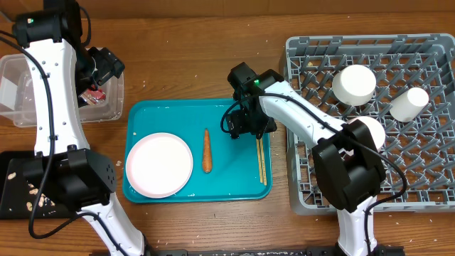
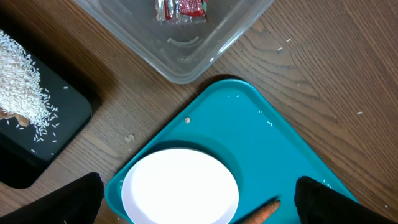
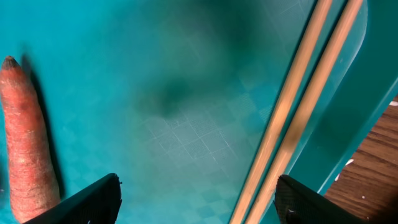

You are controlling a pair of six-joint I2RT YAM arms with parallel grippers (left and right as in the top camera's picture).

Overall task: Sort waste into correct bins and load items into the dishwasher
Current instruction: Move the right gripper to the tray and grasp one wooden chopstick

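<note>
A teal tray point(image 1: 170, 114) holds a white plate point(image 1: 158, 165), a carrot point(image 1: 207, 151) and a pair of wooden chopsticks point(image 1: 261, 160). My right gripper point(image 1: 249, 124) is open and empty, low over the tray; in the right wrist view point(image 3: 199, 202) the chopsticks point(image 3: 292, 118) run between its fingers near the right one, and the carrot point(image 3: 25, 143) lies outside the left finger. My left gripper point(image 1: 99, 71) is open and empty, high over the clear bin's edge; its wrist view point(image 2: 199, 205) shows the plate point(image 2: 180, 190) and carrot tip point(image 2: 264, 213) below.
A grey dish rack point(image 1: 313, 64) on the right holds white cups point(image 1: 354, 84), point(image 1: 409, 103). A clear bin point(image 2: 205, 53) at the left holds a wrapper point(image 2: 180, 9). A black bin point(image 2: 37, 143) holds rice point(image 2: 18, 81).
</note>
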